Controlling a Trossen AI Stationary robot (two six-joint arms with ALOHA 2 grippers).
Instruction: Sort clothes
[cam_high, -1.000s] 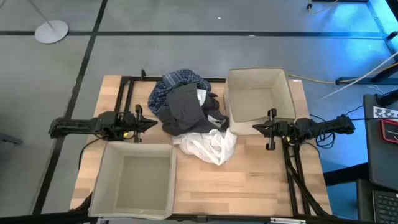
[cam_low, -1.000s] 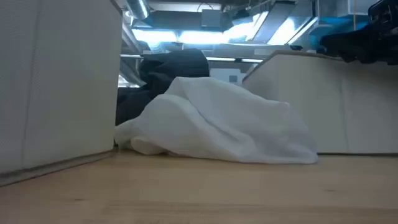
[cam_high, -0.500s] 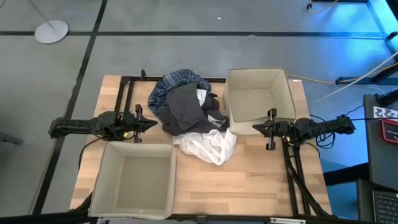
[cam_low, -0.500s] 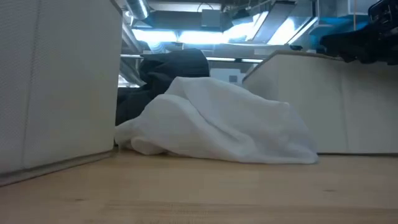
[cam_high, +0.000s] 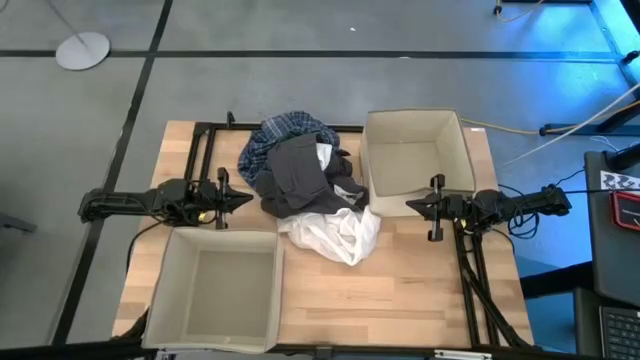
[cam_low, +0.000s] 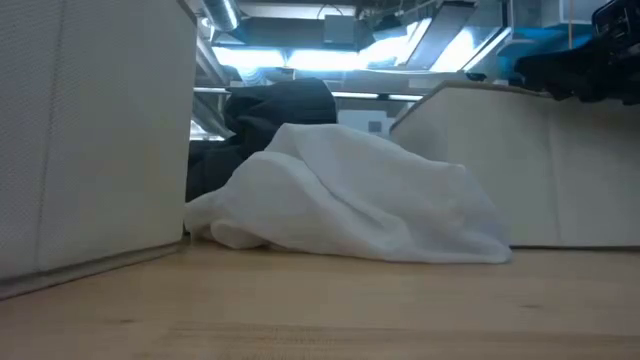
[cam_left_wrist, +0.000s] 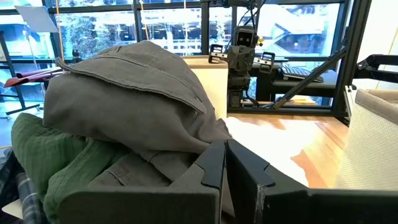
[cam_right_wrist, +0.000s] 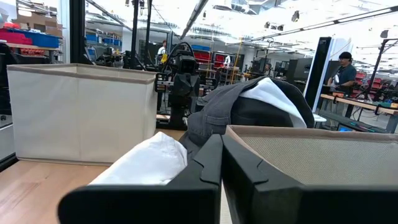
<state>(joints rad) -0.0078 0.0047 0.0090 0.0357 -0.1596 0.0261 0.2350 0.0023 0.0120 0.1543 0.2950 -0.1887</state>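
No change since the earlier frames: both arms and the whole pile sit where they were.

Landmark: the clothes pile at the middle of the tabletop (cam_high: 400, 290). Nearest the front edge, just left of the pile's front, stands a beige bin (cam_high: 215, 290). The white piece (cam_high: 335, 235) forms the front of the pile, spilling toward the front edge; in the low view it (cam_low: 350, 200) lies on the wood with the dark grey-black piece (cam_low: 285, 105) rising behind it. The dark grey-black piece (cam_high: 300, 180) sits on top of the pile's middle. The dark green piece (cam_left_wrist: 56, 158) shows under it on the left arm's side. The blue-and-white plaid shirt (cam_high: 275, 140) makes up the pile's far part.

Left tool (cam_high: 240, 200) just left of the pile, fingers pressed together, holding nothing. Right tool (cam_high: 412, 205) just right of the pile, fingers likewise closed and empty, at the near wall of a second beige bin (cam_high: 415, 150), which stands right of the pile.
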